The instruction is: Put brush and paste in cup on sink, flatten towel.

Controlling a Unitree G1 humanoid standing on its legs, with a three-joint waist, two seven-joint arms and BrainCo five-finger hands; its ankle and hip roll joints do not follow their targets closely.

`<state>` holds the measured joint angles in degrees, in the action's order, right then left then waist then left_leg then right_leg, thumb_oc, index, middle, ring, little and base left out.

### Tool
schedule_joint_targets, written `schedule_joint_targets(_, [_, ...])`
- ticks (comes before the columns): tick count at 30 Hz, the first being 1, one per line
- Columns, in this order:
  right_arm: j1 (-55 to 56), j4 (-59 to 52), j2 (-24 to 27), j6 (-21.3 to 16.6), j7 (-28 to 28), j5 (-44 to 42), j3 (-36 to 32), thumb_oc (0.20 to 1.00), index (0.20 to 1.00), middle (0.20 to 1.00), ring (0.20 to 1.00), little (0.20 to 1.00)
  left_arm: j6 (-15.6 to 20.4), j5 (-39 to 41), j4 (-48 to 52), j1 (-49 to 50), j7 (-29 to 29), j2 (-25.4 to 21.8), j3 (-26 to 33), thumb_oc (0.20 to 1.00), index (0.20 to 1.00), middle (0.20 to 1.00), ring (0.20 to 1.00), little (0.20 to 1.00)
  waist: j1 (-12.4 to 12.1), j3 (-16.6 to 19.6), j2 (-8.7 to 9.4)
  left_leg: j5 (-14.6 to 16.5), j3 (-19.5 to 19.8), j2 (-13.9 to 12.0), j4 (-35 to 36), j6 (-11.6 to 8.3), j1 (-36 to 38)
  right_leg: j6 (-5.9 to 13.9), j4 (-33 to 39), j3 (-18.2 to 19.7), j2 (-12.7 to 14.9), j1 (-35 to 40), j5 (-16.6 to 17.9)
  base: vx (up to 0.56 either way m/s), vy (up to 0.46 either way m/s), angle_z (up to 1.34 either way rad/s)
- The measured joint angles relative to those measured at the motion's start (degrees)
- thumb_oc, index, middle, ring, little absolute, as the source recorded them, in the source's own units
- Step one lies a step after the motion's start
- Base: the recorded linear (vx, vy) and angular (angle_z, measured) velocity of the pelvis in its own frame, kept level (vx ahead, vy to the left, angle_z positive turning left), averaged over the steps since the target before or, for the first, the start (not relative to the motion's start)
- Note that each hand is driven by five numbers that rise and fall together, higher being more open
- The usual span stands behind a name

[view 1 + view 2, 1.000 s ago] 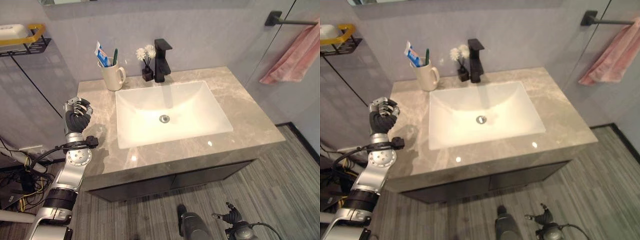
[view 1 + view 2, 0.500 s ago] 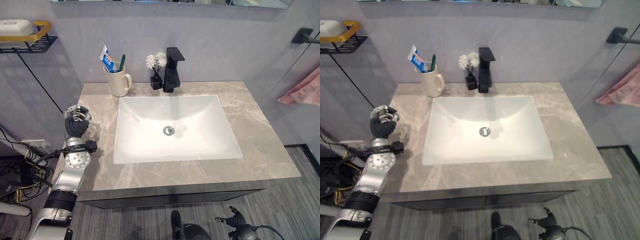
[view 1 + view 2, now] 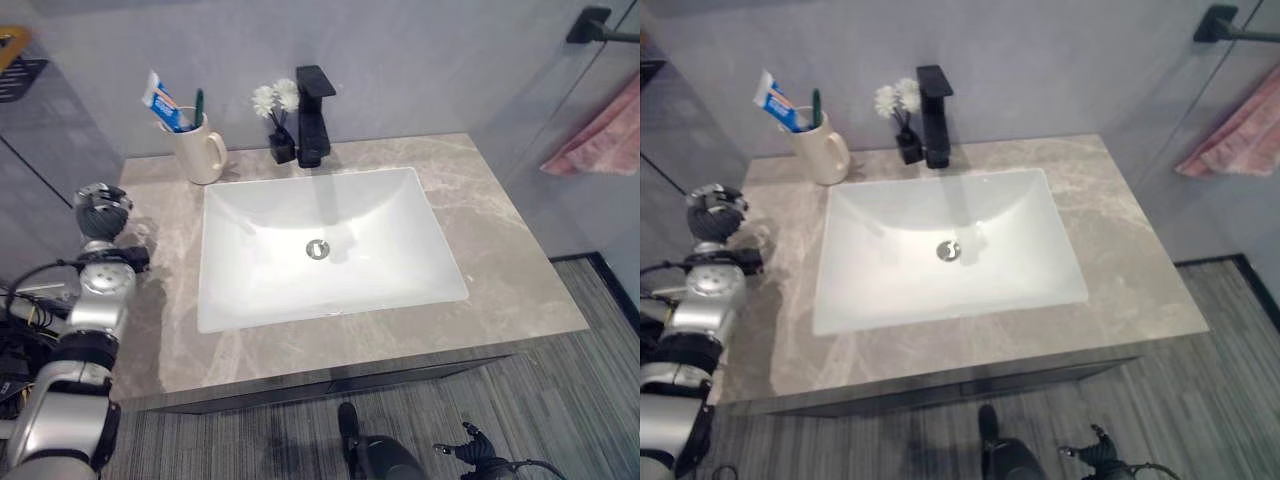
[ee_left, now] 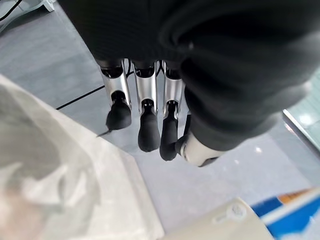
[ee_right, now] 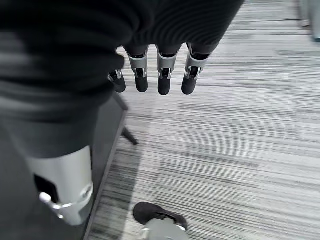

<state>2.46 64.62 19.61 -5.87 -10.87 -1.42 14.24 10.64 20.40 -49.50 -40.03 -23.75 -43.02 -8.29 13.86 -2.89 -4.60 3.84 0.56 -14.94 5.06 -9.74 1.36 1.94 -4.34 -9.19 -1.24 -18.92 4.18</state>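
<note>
A cream cup (image 3: 200, 153) stands at the back left of the grey marble counter (image 3: 500, 270), beside the white sink basin (image 3: 260, 270). In the cup stand a blue and white toothpaste tube (image 3: 160, 101) and a green toothbrush (image 3: 198, 104). A pink towel (image 3: 598, 135) hangs bunched from a black bar (image 3: 600, 24) on the right wall. My left hand (image 3: 101, 208) is raised at the counter's left edge, a little in front of the cup, with relaxed fingers (image 4: 145, 125) that hold nothing. My right hand (image 5: 162, 75) hangs low over the floor, fingers loose and empty.
A black faucet (image 3: 312, 115) and a small dark vase of white flowers (image 3: 275, 120) stand behind the basin. A black wire shelf (image 3: 20, 75) is fixed to the wall at the far left. Grey striped flooring (image 3: 560, 400) lies in front of the cabinet.
The camera has swung, so the whole scene has shifted. My left hand has drawn slightly outward along the counter's left edge. Cup, brush, paste and towel stay as they were.
</note>
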Motion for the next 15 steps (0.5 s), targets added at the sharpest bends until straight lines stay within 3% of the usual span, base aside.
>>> schedule_joint_targets(6, [-1.3,-0.3,0.4,-0.2,0.0,-1.3,0.0,1.000,1.000,1.000,1.000,1.000,-1.3,1.8,-10.7,-10.2,1.8,-3.6,-6.3,0.200,0.200,0.200,0.200,0.200,1.4,0.0,-0.19,-1.0,-2.2,-0.7,0.0,-1.44,-2.8,-0.97,-0.3,1.0,-0.9,-3.9,0.5,0.00,-0.017,-0.12])
schedule_joint_targets(15, [-2.7,-1.2,0.4,-1.3,-0.1,-4.9,2.3,1.000,1.000,1.000,1.000,1.000,-2.2,2.2,-16.6,-18.3,2.7,-4.5,-8.7,0.200,0.200,0.200,0.200,0.200,2.7,-0.5,-0.15,-1.2,-5.9,-0.8,0.2,-1.82,-6.9,-2.17,-1.7,2.7,-1.8,-10.1,1.0,-0.02,0.007,-0.12])
